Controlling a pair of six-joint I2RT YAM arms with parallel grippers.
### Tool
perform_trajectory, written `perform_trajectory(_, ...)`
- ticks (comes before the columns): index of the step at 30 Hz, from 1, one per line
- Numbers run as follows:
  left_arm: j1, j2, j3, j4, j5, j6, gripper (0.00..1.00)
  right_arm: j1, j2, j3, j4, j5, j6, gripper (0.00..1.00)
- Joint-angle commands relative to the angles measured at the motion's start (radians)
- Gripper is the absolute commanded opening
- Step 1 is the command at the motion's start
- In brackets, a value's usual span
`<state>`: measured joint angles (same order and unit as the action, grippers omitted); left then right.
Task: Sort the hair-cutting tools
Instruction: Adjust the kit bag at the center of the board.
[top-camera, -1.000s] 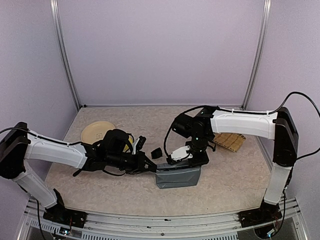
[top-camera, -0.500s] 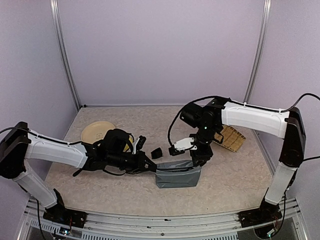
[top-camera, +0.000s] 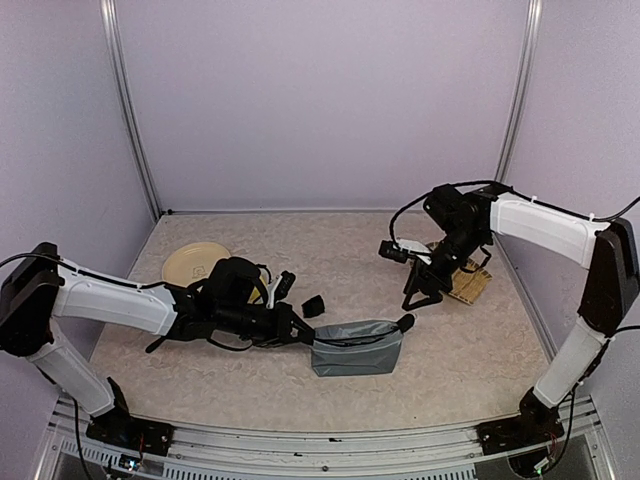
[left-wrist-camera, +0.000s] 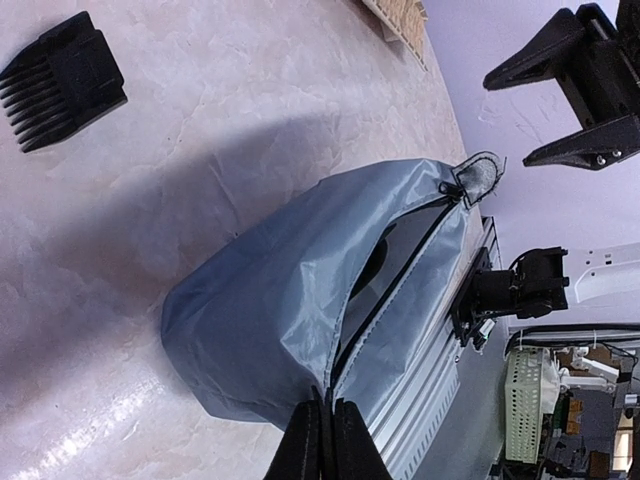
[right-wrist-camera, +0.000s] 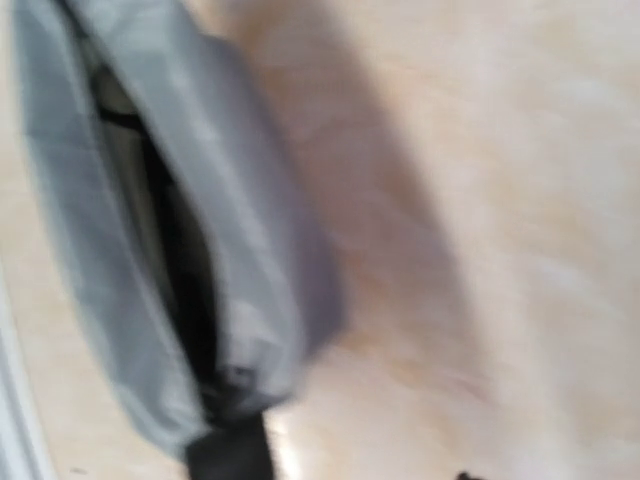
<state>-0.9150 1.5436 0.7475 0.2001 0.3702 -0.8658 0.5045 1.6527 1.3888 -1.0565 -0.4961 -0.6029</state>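
1. My left gripper (left-wrist-camera: 322, 432) is pinched tight on the left end seam of the grey pouch (top-camera: 357, 350). It holds that end up above the table (top-camera: 450, 370) with the zip mouth gaping upward.
2. My right gripper (top-camera: 422, 300) hangs in the air between the pouch and the woven mat (top-camera: 468, 285), jaws spread and carrying nothing.
3. The small black piece (left-wrist-camera: 62, 80) lies flat on the table just beyond the pouch's left end, apart from it and close to my left wrist. (Another dark item sits nearer the plate (top-camera: 190, 262); I cannot tell which tool it is.)
4. Something dark shows inside the pouch mouth and a black tip pokes out at its right end, but both are too blurred to name. I see no scissors in the open.
5. I judge the small piece to be light, rigid plastic with a row of teeth along one edge. I would grip it across the solid back, flank to flank. The teeth could flex or slip out of the fingers, and an off-centre touch might send it skating on the smooth top.
6. The pouch is soft cloth and would likely slump shut if let go, so my left hold is what props it open.
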Motion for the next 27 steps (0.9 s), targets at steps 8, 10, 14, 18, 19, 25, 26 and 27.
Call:
perform_trajectory(8, -0.022, -0.022, 0.027, -0.013, -0.031, 0.011, 0.0, -0.015, 0.087, -0.07, -0.065, -0.155, 0.05, 0.45)
perform_trajectory(10, -0.026, -0.019, 0.027, -0.015, -0.035, 0.01, 0.0, -0.017, 0.088, -0.085, -0.073, -0.147, 0.054, 0.44)
perform_trajectory(14, -0.04, -0.023, 0.019, -0.014, -0.048, 0.003, 0.0, -0.022, 0.086, -0.114, -0.078, -0.146, 0.056, 0.2)
perform_trajectory(18, -0.051, -0.04, 0.023, -0.045, -0.05, -0.028, 0.0, -0.027, 0.081, -0.107, -0.145, -0.24, -0.03, 0.0)
perform_trajectory(19, -0.051, -0.044, 0.033, -0.071, -0.05, -0.036, 0.0, -0.027, 0.076, -0.114, -0.158, -0.249, -0.059, 0.0)
perform_trajectory(25, -0.07, -0.053, 0.108, -0.241, -0.001, -0.1, 0.0, -0.029, 0.081, -0.204, -0.281, -0.356, -0.207, 0.0)
perform_trajectory(26, -0.077, -0.057, 0.114, -0.278, -0.005, -0.1, 0.0, -0.029, 0.076, -0.22, -0.285, -0.356, -0.217, 0.0)
perform_trajectory(27, -0.084, -0.06, 0.111, -0.301, -0.003, -0.102, 0.0, -0.029, 0.067, -0.237, -0.277, -0.351, -0.216, 0.0)
